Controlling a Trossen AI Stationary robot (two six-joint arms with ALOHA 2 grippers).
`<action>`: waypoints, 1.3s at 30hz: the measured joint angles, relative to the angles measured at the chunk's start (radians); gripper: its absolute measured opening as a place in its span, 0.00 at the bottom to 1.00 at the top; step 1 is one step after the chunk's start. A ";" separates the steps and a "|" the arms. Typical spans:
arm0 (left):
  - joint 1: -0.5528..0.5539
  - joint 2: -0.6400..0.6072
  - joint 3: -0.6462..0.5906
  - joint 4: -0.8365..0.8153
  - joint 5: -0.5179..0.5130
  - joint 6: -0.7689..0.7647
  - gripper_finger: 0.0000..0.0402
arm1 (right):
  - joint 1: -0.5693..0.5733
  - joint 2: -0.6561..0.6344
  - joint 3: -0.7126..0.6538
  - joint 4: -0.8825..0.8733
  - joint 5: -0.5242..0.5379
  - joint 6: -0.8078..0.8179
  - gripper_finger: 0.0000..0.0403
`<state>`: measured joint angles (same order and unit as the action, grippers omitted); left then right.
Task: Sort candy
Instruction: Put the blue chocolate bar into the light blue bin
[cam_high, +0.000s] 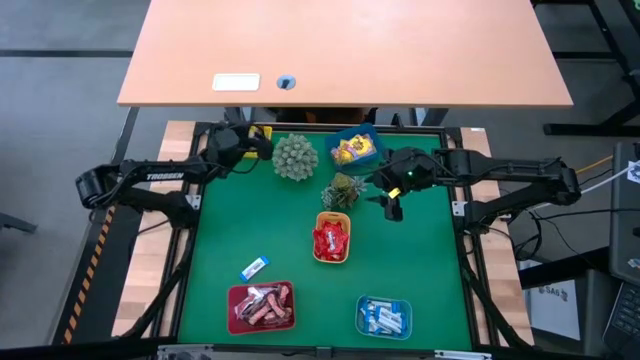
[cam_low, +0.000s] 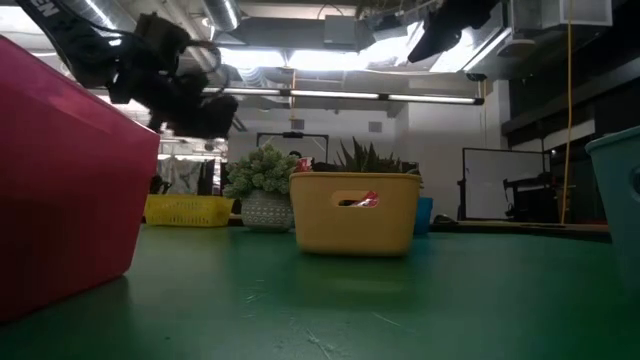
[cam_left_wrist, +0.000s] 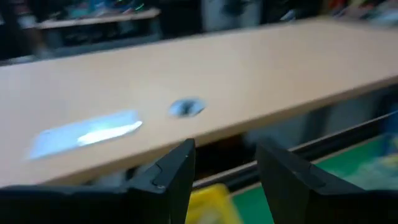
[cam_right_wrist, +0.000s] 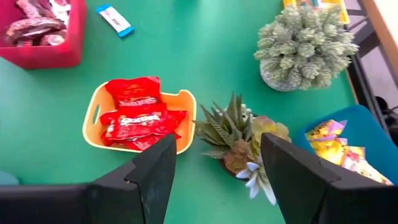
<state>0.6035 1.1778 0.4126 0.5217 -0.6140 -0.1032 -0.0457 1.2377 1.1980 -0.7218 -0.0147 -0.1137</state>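
On the green felt-like counter (cam_high: 220, 250), glossy wrapped candy fills the rectangular plastic trays: brown-pink pieces in the red tray (cam_high: 261, 306), blue-white in the blue tray (cam_high: 384, 317), one loose blue-white piece (cam_high: 255, 268) beside them. Farther, crinkly red packets fill the orange tray (cam_high: 332, 238). The right gripper (cam_high: 392, 206), fingers spread and empty, hovers by the spiky succulent (cam_high: 344, 190). The left gripper (cam_high: 262, 143), fingers parted and empty, hangs at the far edge.

The green table (cam_high: 420, 270) carries five small trays: yellow, dark blue, orange, red and light blue. Two potted plants and one loose blue-white candy (cam_high: 255, 268) also lie on it.
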 joint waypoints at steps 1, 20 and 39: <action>-0.008 -0.001 0.000 0.034 0.036 -0.001 0.40 | -0.001 0.000 0.000 0.001 0.010 0.000 0.58; -0.368 -0.001 0.000 0.055 1.022 -0.105 0.40 | 0.000 0.000 0.000 0.024 0.065 0.013 0.58; -0.878 0.000 0.207 -0.442 0.700 -0.499 0.39 | 0.001 0.000 0.000 0.016 0.045 0.016 0.58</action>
<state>-0.2743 1.1774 0.6193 0.0794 0.0856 -0.6024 -0.0452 1.2377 1.1980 -0.7056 0.0299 -0.0978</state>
